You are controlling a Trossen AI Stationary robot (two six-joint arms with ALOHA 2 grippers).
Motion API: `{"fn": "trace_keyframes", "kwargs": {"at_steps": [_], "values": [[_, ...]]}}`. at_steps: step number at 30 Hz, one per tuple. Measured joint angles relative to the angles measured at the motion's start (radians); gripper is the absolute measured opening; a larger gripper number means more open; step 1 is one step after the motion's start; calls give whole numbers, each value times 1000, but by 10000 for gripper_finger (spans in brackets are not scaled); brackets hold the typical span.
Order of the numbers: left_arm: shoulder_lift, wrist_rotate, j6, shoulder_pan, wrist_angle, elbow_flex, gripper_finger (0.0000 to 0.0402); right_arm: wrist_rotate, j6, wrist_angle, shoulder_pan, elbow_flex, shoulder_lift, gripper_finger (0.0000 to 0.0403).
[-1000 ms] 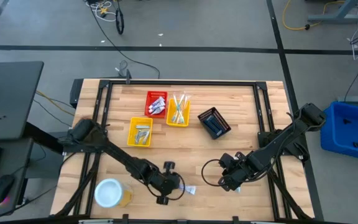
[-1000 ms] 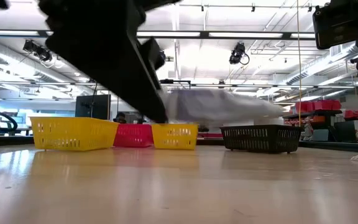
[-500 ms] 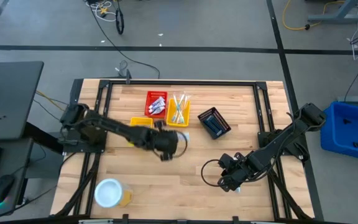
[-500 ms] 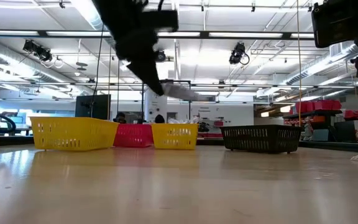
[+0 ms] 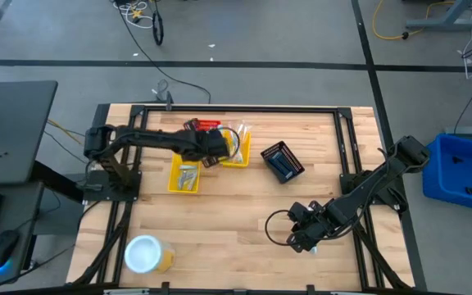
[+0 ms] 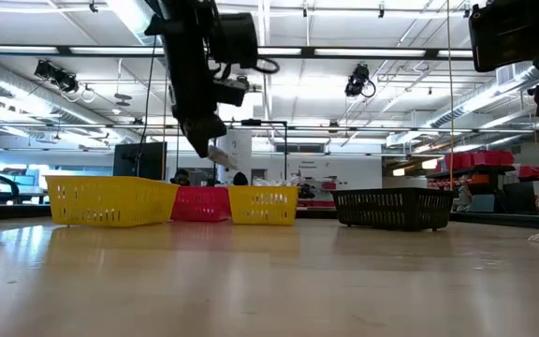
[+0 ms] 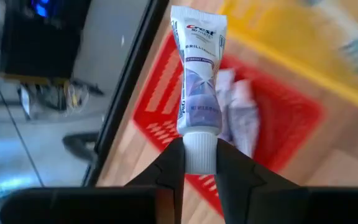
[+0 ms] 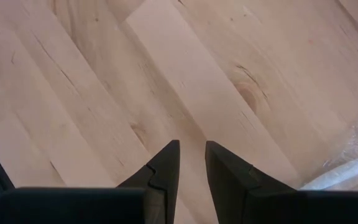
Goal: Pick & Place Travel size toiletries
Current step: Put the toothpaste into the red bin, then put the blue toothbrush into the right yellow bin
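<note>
My left gripper [image 5: 211, 149] hangs high over the far-left baskets, shut on a small white toothpaste tube [image 7: 199, 74] with blue print. Below it sits the red basket [image 7: 291, 124], where more white tubes [image 7: 241, 115] lie. In the low view the left gripper [image 6: 204, 145] and the tube [image 6: 221, 154] hang well above the basket row. My right gripper [image 5: 306, 233] waits low over the near right of the table. Its fingers [image 8: 191, 162] are a narrow gap apart over bare wood. A clear-wrapped item [image 8: 344, 174] lies beside them. My left gripper pinches the tube by its white cap end [image 7: 199, 152] between the two fingers. The tube's body sticks out past the fingertips, in line with them. It is lifted clear, hanging in the air above the red basket.
Along the far side stand the red basket [image 5: 206, 131], two yellow baskets [image 5: 184, 174] [image 5: 234, 147] holding small items, and a black basket [image 5: 283, 161]. A white-topped yellow container [image 5: 144, 254] stands near the left corner. Bare wood fills the table's middle.
My left gripper has risen from the table's near edge and swung toward the far edge with the tube in its fingers. It now stands over the red basket. The tube has gone from low by the table to lifted high above the baskets.
</note>
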Motion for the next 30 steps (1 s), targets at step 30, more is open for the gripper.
{"fn": "trace_keyframes", "kwargs": {"at_steps": [30], "values": [[2, 249, 22, 174, 219, -122, 152, 59, -163, -4, -55, 0, 0, 84]]}}
